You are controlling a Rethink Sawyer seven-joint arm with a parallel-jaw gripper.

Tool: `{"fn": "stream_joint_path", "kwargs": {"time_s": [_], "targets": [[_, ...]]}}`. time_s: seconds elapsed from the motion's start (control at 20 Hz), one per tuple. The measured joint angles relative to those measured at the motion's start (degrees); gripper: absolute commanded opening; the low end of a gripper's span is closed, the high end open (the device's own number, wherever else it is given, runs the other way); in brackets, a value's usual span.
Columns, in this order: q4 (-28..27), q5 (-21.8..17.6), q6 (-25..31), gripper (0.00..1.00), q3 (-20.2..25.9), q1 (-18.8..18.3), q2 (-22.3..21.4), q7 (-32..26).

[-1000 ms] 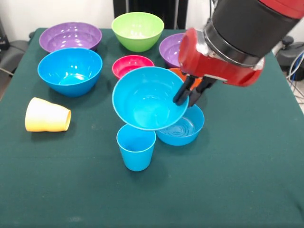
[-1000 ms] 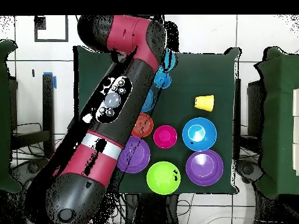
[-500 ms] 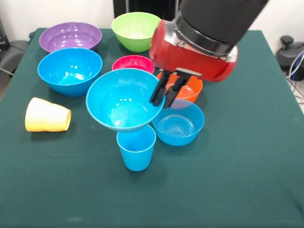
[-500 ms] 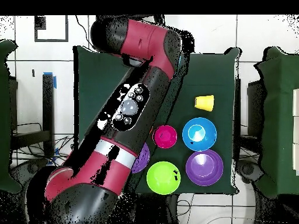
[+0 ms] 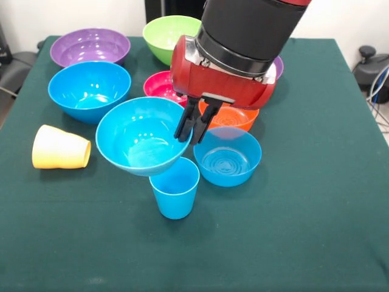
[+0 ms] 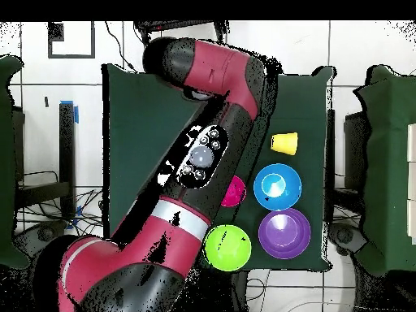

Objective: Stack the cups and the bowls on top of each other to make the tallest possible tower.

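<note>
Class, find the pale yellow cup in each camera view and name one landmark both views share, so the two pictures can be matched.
Front view: the pale yellow cup lies on its side near the left edge of the table, in front of a large blue bowl.
Overhead view: it sits right of centre, just above that blue bowl.
Shared landmark: the lime green bowl.
</note>
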Motion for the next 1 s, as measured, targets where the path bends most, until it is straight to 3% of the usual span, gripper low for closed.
{"fn": "stream_joint_path", "kwargs": {"time_s": [0.5,1.0], "targets": [[6.7,-5.52,-4.12,0.0,7.28,-0.01,-4.41,0.0],[8.02,-9.16,-4.13,0.0,10.66,-0.02,-6.05,0.0]]}}
